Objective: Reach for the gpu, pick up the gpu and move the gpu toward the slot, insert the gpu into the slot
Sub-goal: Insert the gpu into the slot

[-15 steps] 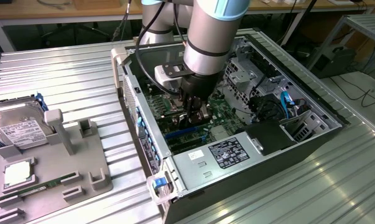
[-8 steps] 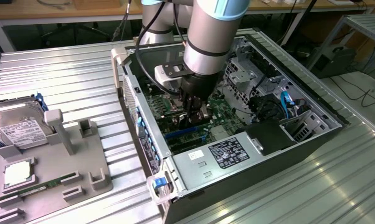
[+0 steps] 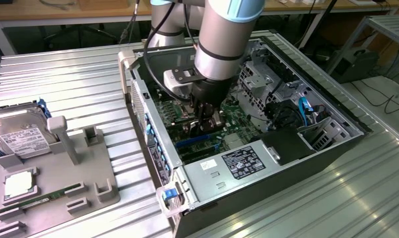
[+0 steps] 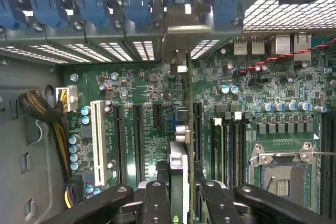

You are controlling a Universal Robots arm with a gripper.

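A: Ribbed metal tabletop (image 3: 74,89) carries everything, and an open computer case (image 3: 332,141) lies on its side across it. Going near to far in the exterior view, what comes first?

B: At about 8 o'clock sits a grey fixture tray (image 3: 97,168) with a hard drive (image 3: 17,139) propped in it and a slim green memory stick (image 3: 44,198) lying along its near edge. Next comes the case, with its silver power supply (image 3: 242,163) at the near end.

A: And the gpu?

B: The gpu (image 4: 178,156) stands on edge straight below the end effector (image 3: 206,121), over the green motherboard (image 4: 131,98) in the middle of the case. In the wrist view its upper edge runs away from the fingers toward 12 o'clock, and its silver end bracket (image 4: 181,24) meets the row of rear openings in the case wall.

A: How does the end effector stand?

B: Partly closed, pinching the card. Its black fingers (image 4: 157,203) press both faces of the gpu, one on each side.

A: Where is the slot?

B: The slot (image 3: 189,141) shows in the exterior view as a bright blue strip at about 7 o'clock of the end effector, just beside the card's lower edge. Whether the card is seated in it I cannot tell.

A: Farther back?

B: The arm (image 3: 223,34) rises at 12 o'clock, and wooden desks (image 3: 54,10) line the background.
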